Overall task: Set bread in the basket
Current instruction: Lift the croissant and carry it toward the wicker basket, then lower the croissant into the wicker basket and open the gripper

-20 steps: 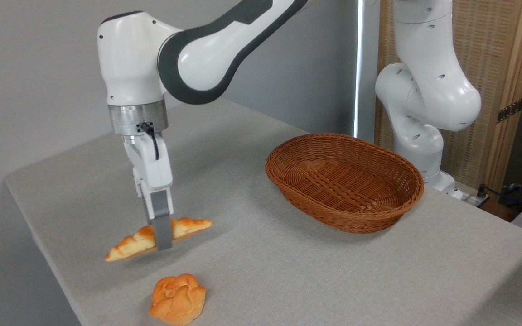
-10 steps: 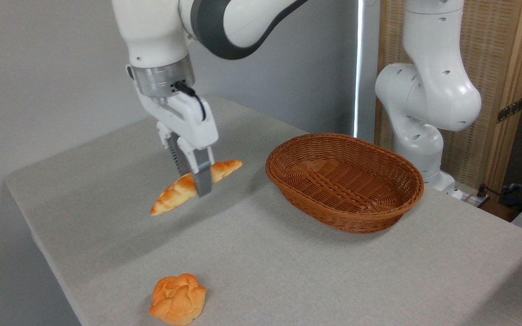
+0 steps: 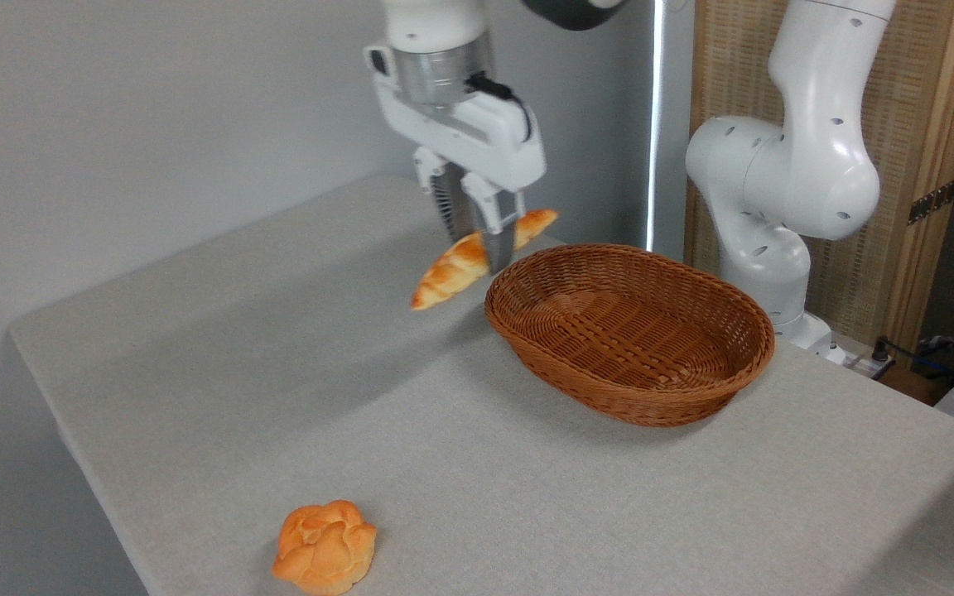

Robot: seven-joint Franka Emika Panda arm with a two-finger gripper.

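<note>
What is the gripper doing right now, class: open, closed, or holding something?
Gripper: closed on the bread, held in the air beside the basket.

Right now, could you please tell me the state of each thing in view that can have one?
Long golden-brown braided bread: off the table, tilted, clamped at its middle, beside the basket's left rim, not over it.
Two-finger gripper: shut on the bread, pointing down.
Oval brown wicker basket: upright on the table, empty.
Round knotted orange bun: resting on the table near the front edge, untouched.
</note>
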